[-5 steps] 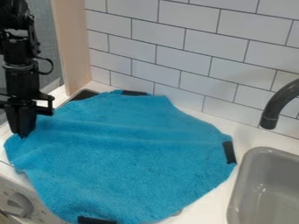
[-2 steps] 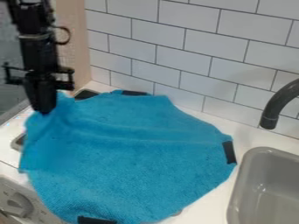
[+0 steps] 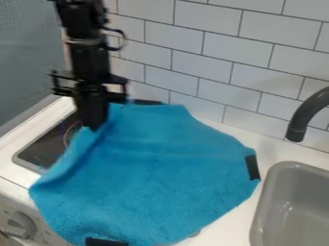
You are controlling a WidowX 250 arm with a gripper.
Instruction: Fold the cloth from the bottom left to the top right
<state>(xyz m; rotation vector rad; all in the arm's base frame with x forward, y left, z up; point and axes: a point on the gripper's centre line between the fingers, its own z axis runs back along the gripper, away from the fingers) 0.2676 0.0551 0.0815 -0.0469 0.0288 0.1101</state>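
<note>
Rightward travel noted: the claw (image 3: 94, 126) has drawn the left edge of the blue cloth (image 3: 160, 173) with it, baring more of the stove (image 3: 48, 144). We find the claw clamped on that edge; the rest lies flat on the counter (image 3: 276, 151). We judge the fold barely begun; next, carry the edge toward the top right. Arm hangs nearly upright, upper left.

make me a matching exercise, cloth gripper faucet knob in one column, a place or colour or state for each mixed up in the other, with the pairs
1. cloth
2. gripper
3. faucet
4. knob

A. curving in from the right edge
B. at the lower left
C. blue
D. closed on fabric

Pairs: 1-C, 2-D, 3-A, 4-B
</note>
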